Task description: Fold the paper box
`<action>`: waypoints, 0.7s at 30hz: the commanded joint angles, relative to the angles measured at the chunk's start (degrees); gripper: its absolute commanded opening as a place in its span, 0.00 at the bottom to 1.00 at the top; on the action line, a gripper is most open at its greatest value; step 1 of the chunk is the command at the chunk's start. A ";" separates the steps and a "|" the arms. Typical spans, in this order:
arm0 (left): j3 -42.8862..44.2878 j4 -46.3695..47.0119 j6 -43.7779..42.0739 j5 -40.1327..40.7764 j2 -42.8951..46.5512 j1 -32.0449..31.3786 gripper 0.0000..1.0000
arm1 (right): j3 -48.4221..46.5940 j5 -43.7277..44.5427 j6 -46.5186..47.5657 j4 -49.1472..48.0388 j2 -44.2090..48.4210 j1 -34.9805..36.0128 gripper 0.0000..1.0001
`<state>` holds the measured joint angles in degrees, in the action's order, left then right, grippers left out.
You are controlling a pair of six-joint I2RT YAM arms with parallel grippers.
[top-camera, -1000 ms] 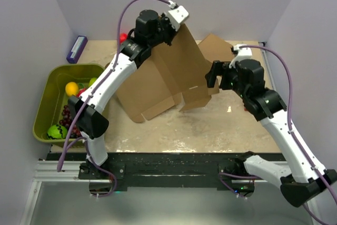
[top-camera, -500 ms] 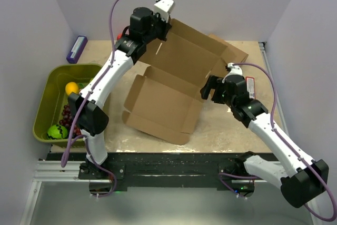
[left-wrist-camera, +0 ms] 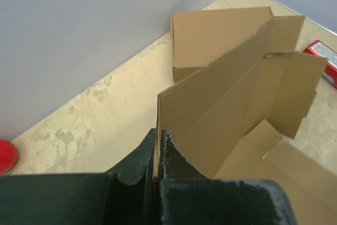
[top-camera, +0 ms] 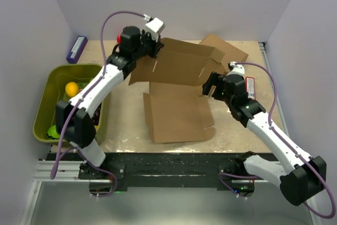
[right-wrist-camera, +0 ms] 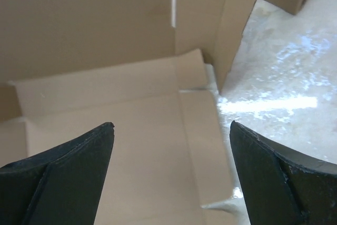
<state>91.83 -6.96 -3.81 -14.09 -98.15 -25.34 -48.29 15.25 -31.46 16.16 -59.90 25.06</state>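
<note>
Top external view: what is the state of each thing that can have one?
paper box: unfolded, near panel lying on the table, far panel raised.
left claw: shut on the paper box's raised edge.
right claw: open, holding nothing.
second carton: fully formed, closed.
green bin: holds fruit.

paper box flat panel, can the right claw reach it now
Probably yes: the open right claw hangs over the flat panel of the paper box with nothing between, and the left claw grips its raised flap aside.
</note>
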 commanded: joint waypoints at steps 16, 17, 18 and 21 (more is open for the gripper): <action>-42.26 32.54 -3.57 -13.68 28.62 -0.06 0.00 | 1.19 -20.43 -41.04 -27.14 -2.23 -0.01 0.95; -43.04 32.62 -3.66 -14.12 28.98 -0.06 0.00 | 1.10 -21.30 -41.74 -28.28 -3.02 0.16 0.95; -43.31 32.63 -3.83 -14.82 29.33 -0.06 0.00 | 1.01 -21.57 -42.45 -29.86 -3.64 0.17 0.95; -43.75 31.40 -4.71 -15.00 29.68 -0.06 0.00 | -1.53 -20.70 -45.26 -27.09 -6.45 0.25 0.95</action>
<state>48.77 21.06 -6.70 -26.79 -70.26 -25.26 -46.04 -5.10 -70.26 -9.04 -64.29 25.12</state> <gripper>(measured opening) 0.024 0.953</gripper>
